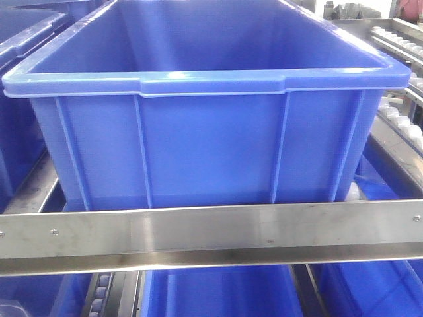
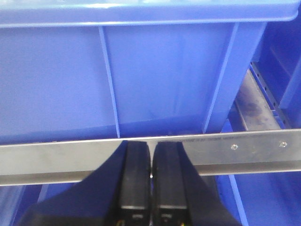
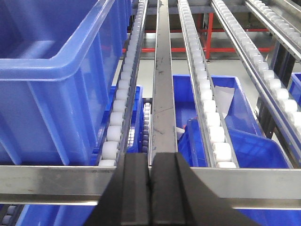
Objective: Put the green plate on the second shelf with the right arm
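Note:
The green plate is out of view in all three views. My left gripper (image 2: 151, 145) is shut with nothing between its black fingers, its tips level with the steel front rail (image 2: 244, 153) of the rack, just before the big blue bin (image 2: 164, 80). In the right wrist view my right gripper (image 3: 150, 157) is also shut and empty, pointing along a steel strip (image 3: 163, 108) between roller tracks, to the right of the blue bin (image 3: 51, 80). Neither gripper shows in the front view.
A large blue bin (image 1: 205, 99) fills the shelf behind a steel rail (image 1: 211, 231). White roller tracks (image 3: 209, 108) run away from me. More blue bins (image 3: 244, 141) lie on the level below, one holding white paper (image 3: 225, 101). Red framing (image 3: 235, 35) stands far behind.

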